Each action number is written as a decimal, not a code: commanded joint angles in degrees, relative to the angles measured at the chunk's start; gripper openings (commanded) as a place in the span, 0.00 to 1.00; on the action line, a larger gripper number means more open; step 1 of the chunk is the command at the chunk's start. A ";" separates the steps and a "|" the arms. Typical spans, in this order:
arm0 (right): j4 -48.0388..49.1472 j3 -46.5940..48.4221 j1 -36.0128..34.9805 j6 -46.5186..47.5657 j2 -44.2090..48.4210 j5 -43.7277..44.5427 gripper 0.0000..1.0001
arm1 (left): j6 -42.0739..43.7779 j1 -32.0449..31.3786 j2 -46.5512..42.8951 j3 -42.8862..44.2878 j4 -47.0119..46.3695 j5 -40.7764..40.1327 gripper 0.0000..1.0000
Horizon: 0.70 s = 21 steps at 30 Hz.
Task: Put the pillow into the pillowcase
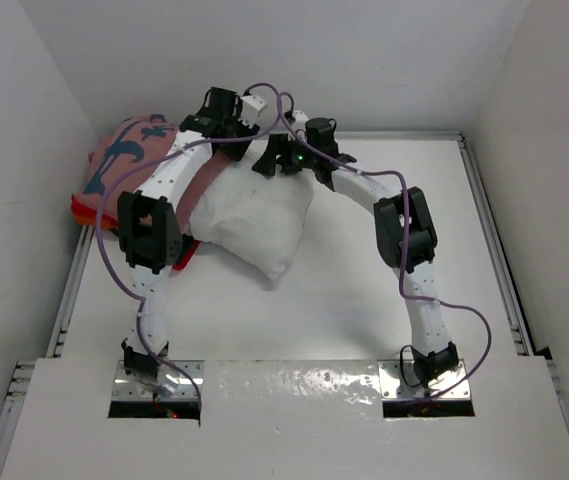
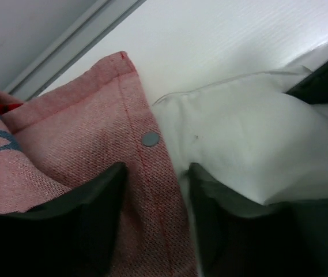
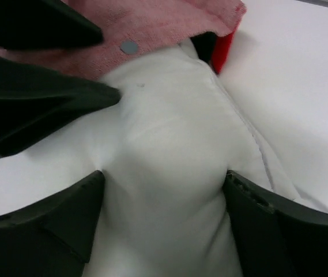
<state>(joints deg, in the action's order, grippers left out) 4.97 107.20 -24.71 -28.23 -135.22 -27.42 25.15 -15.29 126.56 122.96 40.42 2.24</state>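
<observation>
The white pillow (image 1: 254, 225) lies mid-table with its far left end inside the pillowcase (image 1: 129, 150), a pink cover with blue print bunched at the far left. In the left wrist view my left gripper (image 2: 155, 173) stands open astride the pillowcase (image 2: 83, 133) hem, just below its grey snap (image 2: 150, 139). One finger rests on the fabric, the other on the pillow (image 2: 256, 127). My right gripper (image 3: 164, 182) is open wide, tips pressed into the pillow (image 3: 164, 150), which bulges between them. Above it are the hem (image 3: 164, 23) and the left fingers (image 3: 42, 98).
White walls close in the table on three sides. Metal rails run along the left edge (image 1: 69, 290) and the right edge (image 1: 489, 240). A white board (image 1: 294, 420) covers the near edge between the arm bases. Purple cables loop off both arms.
</observation>
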 commanded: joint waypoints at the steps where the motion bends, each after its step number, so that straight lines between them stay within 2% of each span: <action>1: 6.37 1.08 -0.69 -3.85 -0.57 -7.02 0.78 | -0.98 0.17 -1.50 -0.35 -2.90 -6.19 0.42; 2: 6.37 0.65 -0.87 -4.46 -1.01 -8.08 0.56 | -1.15 0.17 -1.67 -0.26 -2.63 -6.46 0.19; 4: 7.24 -0.75 -0.95 -5.69 -0.49 -12.10 0.28 | -1.68 0.17 -3.06 -0.26 -2.10 -5.76 0.01; 5: 7.85 -3.72 -1.39 -6.05 0.21 -12.65 0.00 | -2.03 0.17 -3.86 -0.26 -2.10 -5.06 0.00; 7: 11.36 -8.64 -2.18 -6.23 4.24 -12.57 0.00 | -3.25 0.17 -7.01 0.09 -2.19 -2.61 0.00; 10: 16.55 -20.93 -5.25 -4.03 11.10 -10.21 0.00 | -4.58 0.17 -11.42 -0.43 -3.68 0.57 0.00; 15: 20.60 -28.09 -8.07 -2.45 17.35 -6.78 0.00 | -4.14 0.17 -13.27 -0.35 -1.85 0.83 0.00; 17: 20.26 -29.58 -9.03 -1.14 19.37 -4.85 0.00 | -5.10 0.17 -14.06 0.09 -0.44 3.81 0.00; 20: 20.51 -29.94 -10.97 -0.51 22.09 -2.73 0.00 | -4.33 -0.09 -16.07 0.00 0.61 16.96 0.00; 21: 22.43 -30.03 -11.67 -0.25 22.97 -1.25 0.00 | -3.45 -0.27 -16.52 0.52 1.23 25.62 0.00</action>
<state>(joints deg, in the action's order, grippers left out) 23.03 77.52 -34.13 -30.48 -116.60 -29.56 21.58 -14.85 113.69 121.08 42.96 9.87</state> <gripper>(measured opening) 0.013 0.029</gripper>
